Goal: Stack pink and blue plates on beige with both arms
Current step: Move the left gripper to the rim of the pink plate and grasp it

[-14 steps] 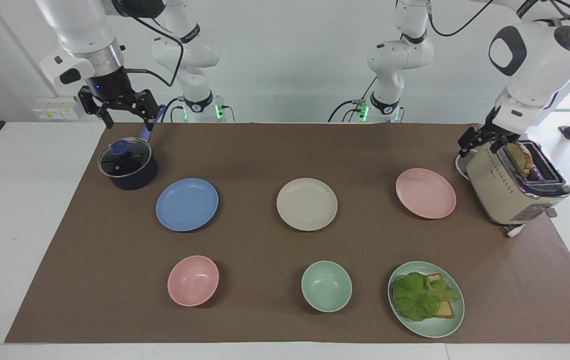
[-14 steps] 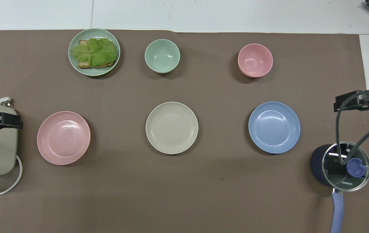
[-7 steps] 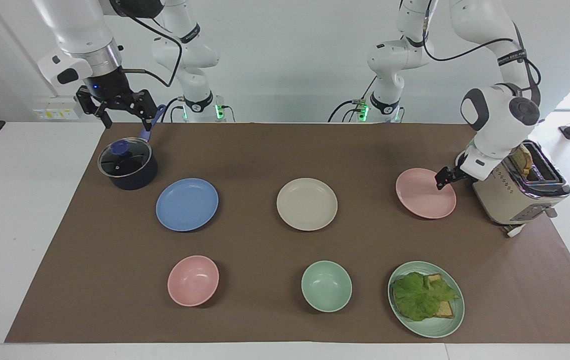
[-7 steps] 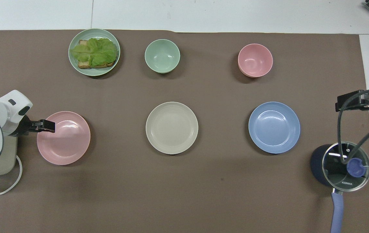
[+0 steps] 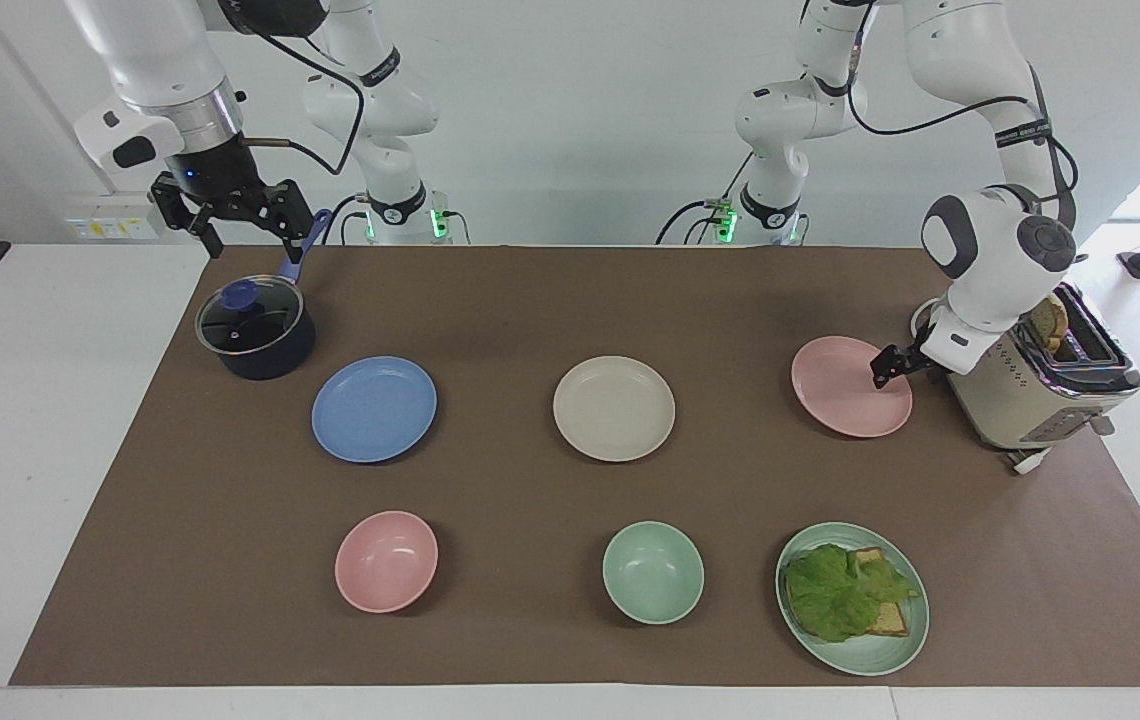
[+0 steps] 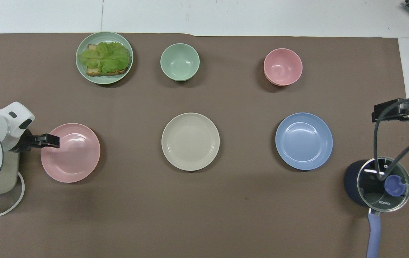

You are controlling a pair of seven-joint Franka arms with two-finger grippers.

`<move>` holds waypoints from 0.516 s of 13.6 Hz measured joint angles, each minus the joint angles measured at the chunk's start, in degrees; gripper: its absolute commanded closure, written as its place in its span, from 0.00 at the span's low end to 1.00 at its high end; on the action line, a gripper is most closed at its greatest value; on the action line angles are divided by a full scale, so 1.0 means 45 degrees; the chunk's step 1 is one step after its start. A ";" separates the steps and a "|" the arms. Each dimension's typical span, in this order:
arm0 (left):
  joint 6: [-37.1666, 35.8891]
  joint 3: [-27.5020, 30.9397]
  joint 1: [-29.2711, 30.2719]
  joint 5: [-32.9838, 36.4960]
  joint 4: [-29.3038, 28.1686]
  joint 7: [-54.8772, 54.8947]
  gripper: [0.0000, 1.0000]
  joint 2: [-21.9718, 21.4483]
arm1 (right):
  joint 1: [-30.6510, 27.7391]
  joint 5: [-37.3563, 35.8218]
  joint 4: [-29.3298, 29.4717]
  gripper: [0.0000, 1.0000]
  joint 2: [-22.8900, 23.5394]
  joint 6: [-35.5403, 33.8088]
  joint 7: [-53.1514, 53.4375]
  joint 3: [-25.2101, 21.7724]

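Left gripper: low at the pink plate's rim, on the edge toward the toaster; jaws spread wide, nothing held; contact with the rim cannot be told.
Right gripper: up in the air over the mat beside the pot, fingers apart, empty.
Pink plate: flat on the brown mat, toward the left arm's end, just beside the toaster.
Beige plate: mid-mat, bare, between the 2 coloured plates and well apart from each.
Blue plate: flat, toward the right arm's end, near the lidded pot.
Farther row: pink bowl, green bowl, green plate with lettuce and toast.
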 measured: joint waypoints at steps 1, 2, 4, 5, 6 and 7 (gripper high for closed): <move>0.0000 0.0000 0.0000 0.0003 -0.0033 0.0009 0.01 -0.0007 | 0.0000 0.0000 -0.0009 0.00 -0.0001 0.0016 0.0000 0.0000; 0.0000 0.0000 0.0001 0.0043 -0.0059 0.0024 0.01 -0.0011 | 0.0000 0.0000 -0.0024 0.00 0.0000 0.0017 0.0000 0.0000; 0.0001 0.0004 0.0078 0.0169 -0.0156 0.0051 0.14 0.0007 | 0.0000 0.0000 -0.0040 0.00 0.0000 0.0017 0.0000 0.0000; 0.0001 0.0002 0.0144 0.0178 -0.0203 0.0088 0.28 0.0028 | 0.0000 0.0000 -0.0044 0.00 -0.0001 0.0017 0.0000 0.0000; 0.0001 0.0004 0.0179 0.0180 -0.0228 0.0137 0.31 0.0038 | 0.0000 0.0000 -0.0049 0.00 -0.0001 0.0017 0.0000 0.0000; 0.0002 0.0008 0.0207 0.0186 -0.0239 0.0222 0.31 0.0039 | 0.0000 0.0000 -0.0059 0.00 -0.0001 0.0017 0.0000 0.0000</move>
